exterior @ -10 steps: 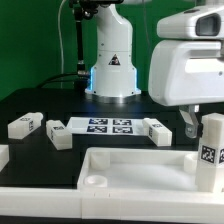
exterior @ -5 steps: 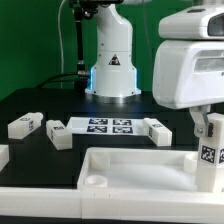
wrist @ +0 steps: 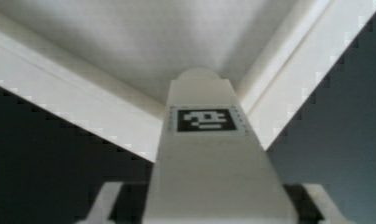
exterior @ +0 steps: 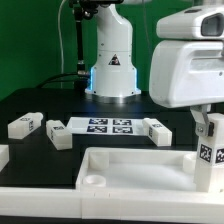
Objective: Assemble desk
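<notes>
Since leg must seat upright at tabletop corner, I am pinching leg in gripper, holding it vertical right over that corner.

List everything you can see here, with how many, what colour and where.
tabletop: one, white, front of table.
upright leg: one, white, tagged, at the tabletop's end on the exterior view's right.
lying legs: three, white, behind the tabletop, flanking the marker board.
marker board: one, white, black tags, mid-table.
cut-off piece: one, white, exterior view's left edge, unidentifiable.
table: one, black.
robot base: one, white, at the back.
gripper: one, white, shut on the upright leg.
</notes>
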Motion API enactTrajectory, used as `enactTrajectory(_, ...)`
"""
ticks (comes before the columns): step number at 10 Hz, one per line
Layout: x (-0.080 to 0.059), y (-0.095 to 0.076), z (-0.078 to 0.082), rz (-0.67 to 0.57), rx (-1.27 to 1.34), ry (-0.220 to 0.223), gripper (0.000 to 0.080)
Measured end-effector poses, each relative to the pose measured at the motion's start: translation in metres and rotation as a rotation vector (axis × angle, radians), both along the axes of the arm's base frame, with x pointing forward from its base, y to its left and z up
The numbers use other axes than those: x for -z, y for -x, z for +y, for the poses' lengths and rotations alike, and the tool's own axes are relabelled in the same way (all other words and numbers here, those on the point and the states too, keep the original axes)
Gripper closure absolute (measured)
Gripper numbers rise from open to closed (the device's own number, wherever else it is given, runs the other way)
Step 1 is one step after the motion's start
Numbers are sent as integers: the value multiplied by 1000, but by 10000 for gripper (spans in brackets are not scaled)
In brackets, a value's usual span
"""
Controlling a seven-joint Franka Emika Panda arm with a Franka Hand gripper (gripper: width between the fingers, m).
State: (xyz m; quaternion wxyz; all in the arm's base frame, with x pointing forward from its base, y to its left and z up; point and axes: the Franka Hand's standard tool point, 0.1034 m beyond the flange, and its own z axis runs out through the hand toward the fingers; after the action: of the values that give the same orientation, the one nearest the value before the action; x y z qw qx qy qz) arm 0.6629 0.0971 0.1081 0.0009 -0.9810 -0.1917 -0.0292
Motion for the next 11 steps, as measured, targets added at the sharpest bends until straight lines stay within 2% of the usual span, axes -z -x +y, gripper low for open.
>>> enactTrajectory(3, 1, 1, 0, 12, 341, -42, 509)
enactTrajectory(6, 1, 0, -1, 19, 593, -60, 509)
enactTrajectory(8, 1, 0, -4, 21, 701, -61, 509)
enactTrajectory(11, 0, 2, -16, 28, 893, -33, 505)
